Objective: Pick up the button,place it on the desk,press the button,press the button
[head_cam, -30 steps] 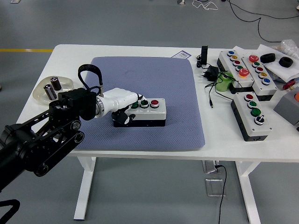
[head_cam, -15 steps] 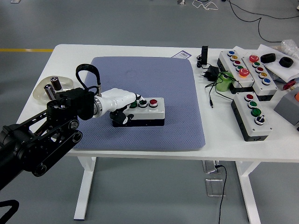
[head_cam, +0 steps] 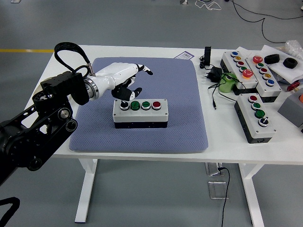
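The left hand (head_cam: 127, 79) hovers over the mat (head_cam: 142, 137), just beyond the far-left corner of the button box (head_cam: 140, 114). Its index finger is extended and the others are curled in; they hold nothing and touch nothing. The thumb and lower fingers curl slightly down toward the left end of the box. The right hand is not in view.

Step in hand, as judged: the box is set down on the mat, so pick-up and placement appear done. Withdrawing from the box is the current step. Whether one press is already made cannot be told.

Next move: draw the hand back, clear of the button box. The caps sit close together.

Button box: a long box with a white top and black base. It lies flat near the middle of the mat, long side running left to right. Four controls stand in one row on top, from left: a black knob-like one, two green, one red.

Further button boxes (head_cam: 255, 116) lie off the mat at the table's (head_cam: 142, 156) right side, well apart.
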`<control>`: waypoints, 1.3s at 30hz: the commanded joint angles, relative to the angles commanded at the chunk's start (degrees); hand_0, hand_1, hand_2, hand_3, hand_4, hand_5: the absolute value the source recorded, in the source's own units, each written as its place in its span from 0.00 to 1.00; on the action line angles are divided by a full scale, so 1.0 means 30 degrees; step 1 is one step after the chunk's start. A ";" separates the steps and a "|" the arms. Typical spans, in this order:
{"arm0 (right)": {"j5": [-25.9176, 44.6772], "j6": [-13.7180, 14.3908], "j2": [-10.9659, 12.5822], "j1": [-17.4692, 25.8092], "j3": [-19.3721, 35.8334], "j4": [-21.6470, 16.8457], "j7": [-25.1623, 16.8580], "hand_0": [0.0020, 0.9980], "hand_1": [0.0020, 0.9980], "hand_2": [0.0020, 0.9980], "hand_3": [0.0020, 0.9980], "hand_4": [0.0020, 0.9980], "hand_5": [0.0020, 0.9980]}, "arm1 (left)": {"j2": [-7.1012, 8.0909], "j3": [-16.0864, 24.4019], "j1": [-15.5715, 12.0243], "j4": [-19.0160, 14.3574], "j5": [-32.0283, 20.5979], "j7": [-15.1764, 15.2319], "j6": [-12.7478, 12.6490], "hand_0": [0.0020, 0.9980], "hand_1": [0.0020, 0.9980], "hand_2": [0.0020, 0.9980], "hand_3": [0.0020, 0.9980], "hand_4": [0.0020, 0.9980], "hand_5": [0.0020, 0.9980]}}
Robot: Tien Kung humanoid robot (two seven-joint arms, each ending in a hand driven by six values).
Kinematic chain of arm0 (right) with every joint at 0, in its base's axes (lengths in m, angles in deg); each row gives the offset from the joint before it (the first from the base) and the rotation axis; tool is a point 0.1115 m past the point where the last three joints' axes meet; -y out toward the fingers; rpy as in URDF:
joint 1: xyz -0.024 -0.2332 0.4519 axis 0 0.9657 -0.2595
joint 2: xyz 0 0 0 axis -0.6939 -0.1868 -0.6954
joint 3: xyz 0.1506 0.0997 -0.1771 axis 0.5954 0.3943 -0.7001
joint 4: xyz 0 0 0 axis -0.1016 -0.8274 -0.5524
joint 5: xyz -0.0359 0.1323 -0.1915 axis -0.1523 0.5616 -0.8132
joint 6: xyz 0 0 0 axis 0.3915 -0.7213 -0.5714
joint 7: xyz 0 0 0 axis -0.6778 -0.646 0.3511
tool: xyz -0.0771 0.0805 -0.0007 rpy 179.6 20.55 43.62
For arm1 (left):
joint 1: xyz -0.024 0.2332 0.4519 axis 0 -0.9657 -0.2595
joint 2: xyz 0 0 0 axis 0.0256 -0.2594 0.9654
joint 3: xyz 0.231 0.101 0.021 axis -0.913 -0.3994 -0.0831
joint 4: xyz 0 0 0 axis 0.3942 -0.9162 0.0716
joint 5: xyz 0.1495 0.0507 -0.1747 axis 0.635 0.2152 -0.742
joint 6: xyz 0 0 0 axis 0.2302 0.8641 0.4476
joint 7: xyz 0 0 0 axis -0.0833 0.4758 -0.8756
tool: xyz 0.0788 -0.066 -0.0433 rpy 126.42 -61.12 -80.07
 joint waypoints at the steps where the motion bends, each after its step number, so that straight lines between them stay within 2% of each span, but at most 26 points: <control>1: 0.0015 0.0004 -0.0005 -0.0001 -0.0012 0.0000 0.0002 0.66 0.58 0.63 0.65 0.29 0.30 | -0.0057 -0.0023 -0.0023 0.0285 -0.0791 0.0151 -0.0824 0.06 0.17 0.22 0.86 0.73 0.10; 2: 0.0027 0.0008 -0.0011 -0.0003 -0.0025 0.0000 0.0006 0.66 0.58 0.63 0.65 0.29 0.30 | -0.0127 -0.0007 -0.0049 0.0646 -0.1660 0.0299 -0.1693 0.51 0.66 0.72 0.98 0.85 0.82; 5: 0.0113 0.0009 -0.0013 -0.0004 -0.0096 0.0000 0.0004 0.66 0.58 0.63 0.65 0.29 0.30 | -0.0224 0.0166 -0.0137 0.1526 -0.4019 0.0653 -0.3763 0.51 0.66 0.72 0.98 0.85 0.82; 7: 0.0119 0.0003 -0.0008 0.0001 -0.0101 0.0000 0.0004 0.66 0.58 0.63 0.65 0.29 0.30 | -0.0238 0.0362 -0.0212 0.2004 -0.5509 0.0883 -0.4638 0.51 0.66 0.72 0.98 0.85 0.82; 8: 0.0108 0.0002 -0.0007 0.0000 -0.0103 0.0000 0.0008 0.66 0.58 0.63 0.65 0.29 0.30 | -0.0223 0.0487 -0.0265 0.2200 -0.6378 0.1029 -0.4926 0.76 0.83 0.88 0.96 0.80 1.00; 13: 0.0124 0.0003 0.0006 0.0031 -0.0115 0.0000 0.0002 0.66 0.58 0.63 0.65 0.29 0.30 | -0.0136 0.1689 -0.0611 0.3345 -1.0350 0.2155 -0.5940 0.76 0.83 0.88 0.96 0.80 1.00; 14: 0.0136 0.0004 0.0007 0.0044 -0.0129 0.0000 0.0001 0.66 0.58 0.63 0.65 0.29 0.30 | -0.0123 0.1954 -0.0675 0.3566 -1.1219 0.2384 -0.6100 0.86 0.89 0.92 0.94 0.78 1.00; 17: 0.0087 0.0002 0.0007 0.0059 -0.0123 0.0000 0.0018 0.66 0.58 0.63 0.65 0.29 0.30 | -0.0064 0.2725 -0.0862 0.4151 -1.3578 0.2869 -0.6515 0.86 0.89 0.92 0.94 0.78 1.00; 26: 0.0176 0.0024 -0.0008 0.0119 -0.0222 0.0000 0.0019 0.66 0.58 0.63 0.65 0.29 0.30 | 0.0080 0.4764 -0.1607 0.5762 -2.0897 0.3902 -0.5953 0.86 0.88 0.89 0.89 0.76 1.00; 28: 0.0195 0.0028 -0.0013 0.0130 -0.0253 0.0000 0.0015 0.66 0.58 0.63 0.65 0.29 0.30 | 0.0092 0.4986 -0.1742 0.5972 -2.1980 0.4004 -0.5861 0.86 0.88 0.89 0.89 0.76 1.00; 33: 0.0147 0.0026 -0.0048 0.0156 -0.0282 0.0000 0.0037 0.66 0.58 0.63 0.65 0.29 0.30 | 0.0105 0.5393 -0.2007 0.6119 -2.2153 0.4071 -0.5772 0.86 0.87 0.89 0.89 0.76 1.00; 39: 0.0053 0.0001 -0.0040 0.0040 -0.0359 0.0000 0.0080 0.66 0.58 0.63 0.65 0.29 0.30 | 0.0264 0.5906 -0.2304 0.5931 -2.1953 0.4170 -0.5141 0.86 0.87 0.88 0.88 0.75 1.00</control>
